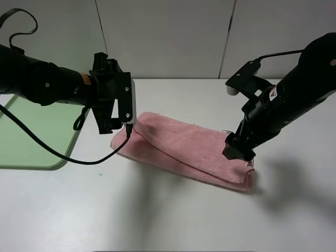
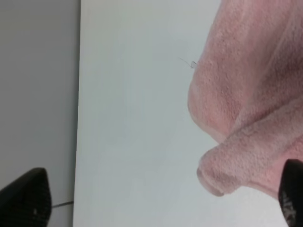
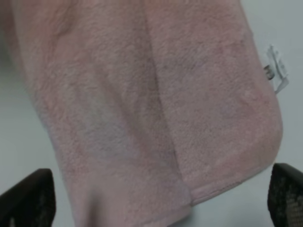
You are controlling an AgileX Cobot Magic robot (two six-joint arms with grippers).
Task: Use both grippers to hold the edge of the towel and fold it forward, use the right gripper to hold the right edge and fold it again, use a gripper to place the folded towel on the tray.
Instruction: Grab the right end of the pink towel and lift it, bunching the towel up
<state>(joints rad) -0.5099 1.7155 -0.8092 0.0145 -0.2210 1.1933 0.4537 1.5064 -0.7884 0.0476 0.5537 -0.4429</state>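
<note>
Towel: your pink towel (image 1: 184,152) lies on the counter (image 1: 157,215) as a long doubled strip, running slantwise from the left arm's side to the right arm's side.
Fold state: two layers show at the right end, edges roughly stacked, so you can judge the forward fold done and the second fold not yet made.
Why it lies so: the strip is stretched between the two arms because each one works an end. That leaves the right short edge free for the next fold.
Tag: a small white label (image 3: 277,68) sticks out at one corner of the right end.
Left end effector: the left end effector (image 1: 116,125) stands open, fingertips (image 2: 26,198) wide apart and gripping nothing.
Right end effector: the right end effector (image 1: 239,151) is open too, fingertips (image 3: 28,196) spread to either side with nothing pinched.
Towel against the end effectors: the rolled left end sits between the left fingertips, close to one and well off the other. The right short end fills most of the gap between the right fingertips. You cannot tell from these views whether either tip touches the cloth.
Tray: the light green tray (image 1: 31,142) lies on the counter behind the left arm, apart from the towel, with nothing visible on it.
Next move, as a judgement: you want the right end effector to close on that right edge, catching both layers, or the fold will come out uneven.
</note>
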